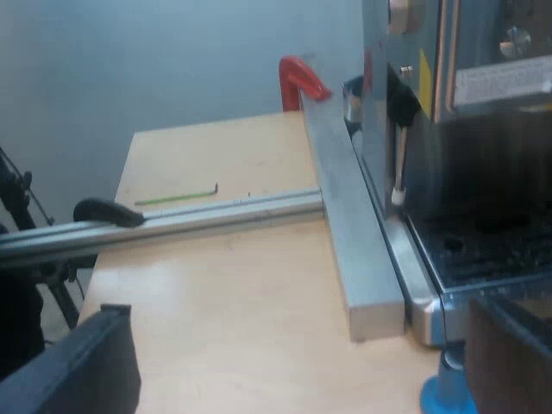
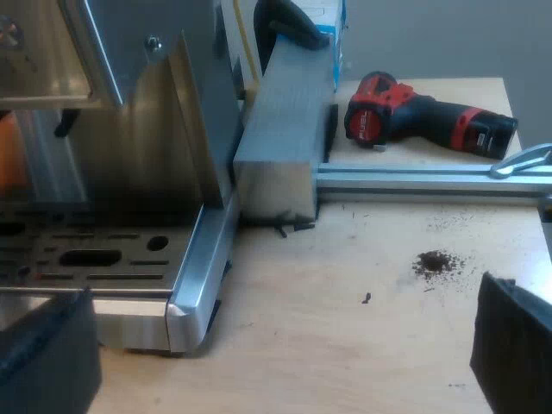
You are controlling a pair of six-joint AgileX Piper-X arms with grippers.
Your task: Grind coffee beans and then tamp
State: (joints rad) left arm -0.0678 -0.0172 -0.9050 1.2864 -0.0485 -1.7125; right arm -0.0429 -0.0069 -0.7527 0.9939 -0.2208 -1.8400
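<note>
The left gripper [image 1: 297, 345] hangs low over the table [image 1: 241, 302], fingers spread wide and empty. The blue tamper [image 1: 444, 390] sits just beside the machine's [image 1: 448, 129] front corner, close by one finger; a careless swing there could, I judge, knock it over. A metal block [image 1: 354, 233] along the machine's side, with a rail [image 1: 216, 211] butting it, hems in any approach. The right gripper [image 2: 280, 345], fingers likewise wide and empty, faces the drip tray [image 2: 86, 259]; spilled grounds [image 2: 435, 261] and a drill [image 2: 423, 121] lie near.
</note>
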